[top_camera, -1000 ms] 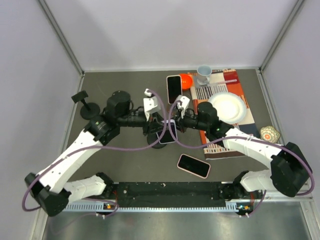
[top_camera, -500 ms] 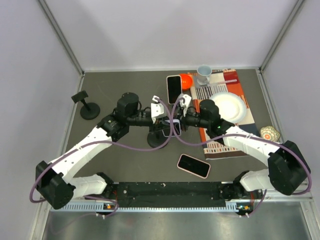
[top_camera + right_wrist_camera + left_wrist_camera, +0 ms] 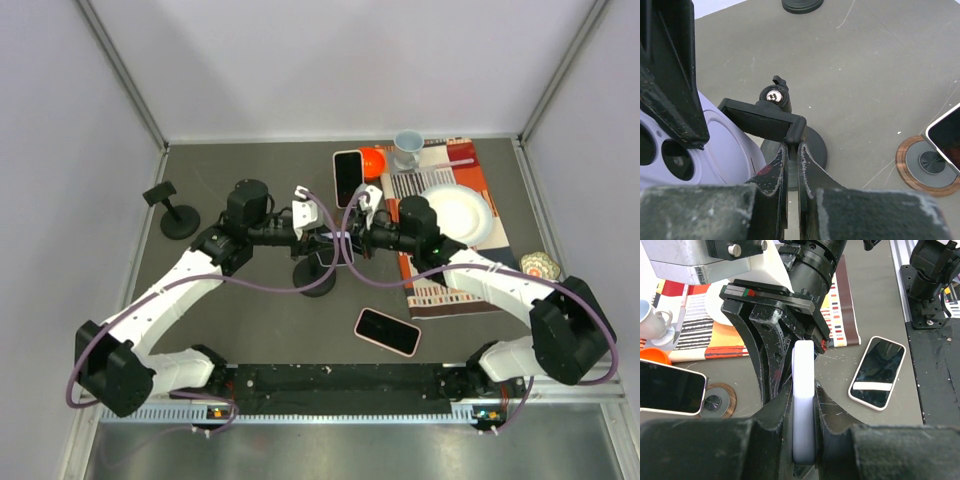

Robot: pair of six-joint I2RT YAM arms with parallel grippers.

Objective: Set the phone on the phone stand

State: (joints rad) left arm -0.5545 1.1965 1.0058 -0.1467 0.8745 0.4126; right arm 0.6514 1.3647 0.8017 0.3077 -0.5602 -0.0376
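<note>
I've got a dark grey surface. Directly on it: striped mat back right, pink-edged phone flat near front, black stand far left, centre stand base, small patterned lump at right edge.

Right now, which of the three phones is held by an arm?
The white phone clamped edgewise in the left end effector. The back phone is held up on a wood-rimmed stand; the front phone lies screen-up on the table.

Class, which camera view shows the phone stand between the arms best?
Right wrist: the phone stand shows cradle, joint and round base clearly. The top view shows only part of its base; the left wrist view shows none of it.
</note>
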